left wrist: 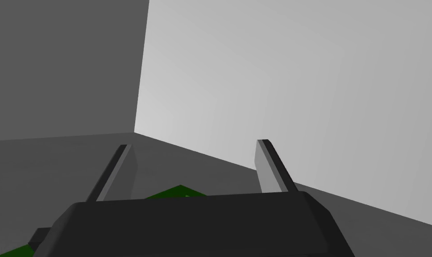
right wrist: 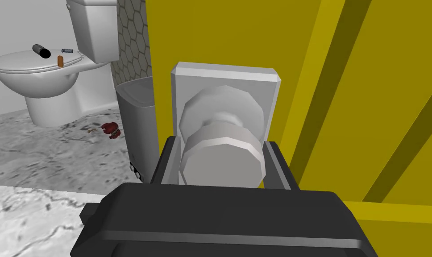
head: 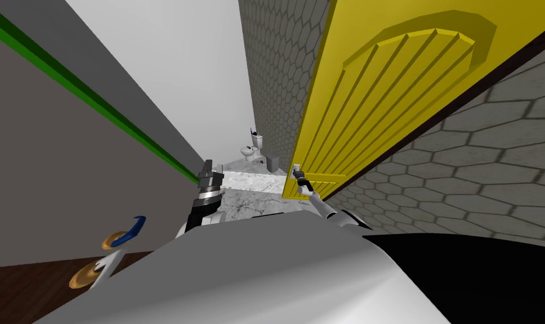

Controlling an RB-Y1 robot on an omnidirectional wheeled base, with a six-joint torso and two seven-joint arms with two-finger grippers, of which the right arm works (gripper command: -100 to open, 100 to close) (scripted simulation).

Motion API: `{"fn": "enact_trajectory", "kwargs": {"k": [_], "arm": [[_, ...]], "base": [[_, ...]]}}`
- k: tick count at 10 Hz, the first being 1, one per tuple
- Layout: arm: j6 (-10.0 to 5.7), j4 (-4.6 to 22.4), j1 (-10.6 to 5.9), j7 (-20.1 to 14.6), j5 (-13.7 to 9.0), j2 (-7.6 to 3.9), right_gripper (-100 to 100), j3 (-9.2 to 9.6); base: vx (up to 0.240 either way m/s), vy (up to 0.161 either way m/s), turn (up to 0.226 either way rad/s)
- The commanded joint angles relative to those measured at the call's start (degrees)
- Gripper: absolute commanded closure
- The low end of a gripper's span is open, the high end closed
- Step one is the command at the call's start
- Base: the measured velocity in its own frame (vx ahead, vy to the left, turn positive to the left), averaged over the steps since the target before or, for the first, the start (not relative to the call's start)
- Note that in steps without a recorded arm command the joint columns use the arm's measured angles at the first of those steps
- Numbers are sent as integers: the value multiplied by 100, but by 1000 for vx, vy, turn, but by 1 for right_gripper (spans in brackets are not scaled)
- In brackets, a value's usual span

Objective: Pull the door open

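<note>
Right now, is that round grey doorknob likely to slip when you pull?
Possibly; the round grey doorknob looks smooth, though my fingers press both sides. The yellow ribbed door looks rigid and probably swings as one slab.

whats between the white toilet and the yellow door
In the right wrist view, a grey lidded bin stands between the white toilet and the yellow ribbed door; a small red thing lies on the marbled floor by it.
</note>
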Motion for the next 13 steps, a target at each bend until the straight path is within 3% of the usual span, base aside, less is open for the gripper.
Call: {"fn": "enact_trajectory", "kwargs": {"k": [1,7,9,10,13], "arm": [[-13,-87,46,-67,8,-55,100,97],[-85,-365,185,-392,38,-343,100,518],[-104,-435,220,-474,45,-417,100,625],[-77,-416,222,-430,41,-391,100,584],[-152,-545,308,-616,69,-565,100,801]], "base": [[-197,-67,115],[-204,-84,103],[-180,-71,78],[-78,-36,32],[-138,-66,89]]}}
